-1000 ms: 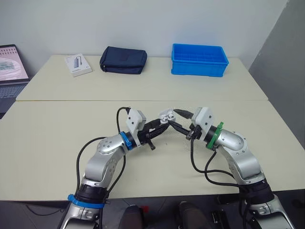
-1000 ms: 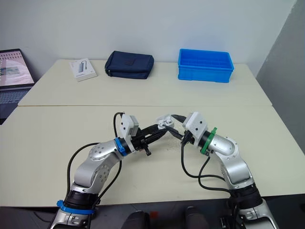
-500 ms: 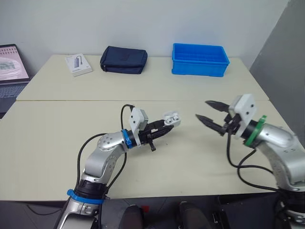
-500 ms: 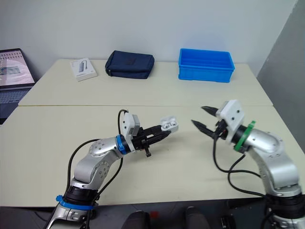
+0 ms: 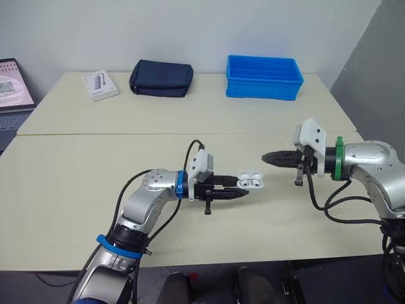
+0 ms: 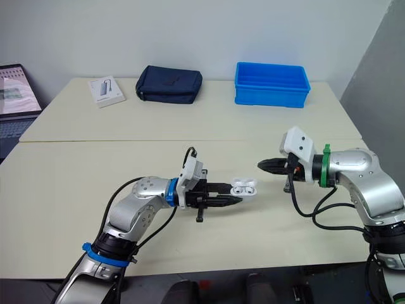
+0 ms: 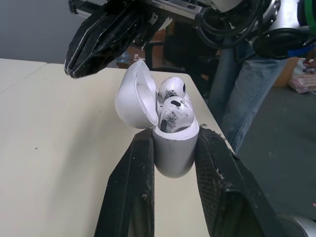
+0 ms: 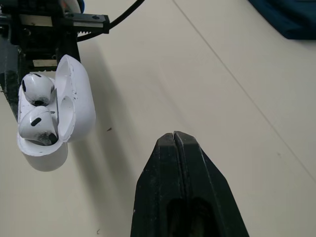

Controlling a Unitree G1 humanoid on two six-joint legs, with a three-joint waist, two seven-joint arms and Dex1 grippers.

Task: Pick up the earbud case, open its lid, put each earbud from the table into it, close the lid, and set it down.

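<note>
The far cream table (image 5: 190, 117) bears a white box (image 5: 100, 85), navy pouch (image 5: 161, 78) and blue bin (image 5: 264, 77).

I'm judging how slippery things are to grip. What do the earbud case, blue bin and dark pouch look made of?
The earbud case looks like hard glossy white plastic, judging by its highlights, scuffed with dark specks. The blue bin is probably rigid moulded plastic: even colour, straight walls. The dark pouch seems soft navy fabric, matte, with rounded edges.

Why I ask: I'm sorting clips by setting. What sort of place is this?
Probably an office or lab workroom: two plain pale tables pushed together, a laptop open at one end, and a blue plastic bin and dark pouch at the far side.
</note>
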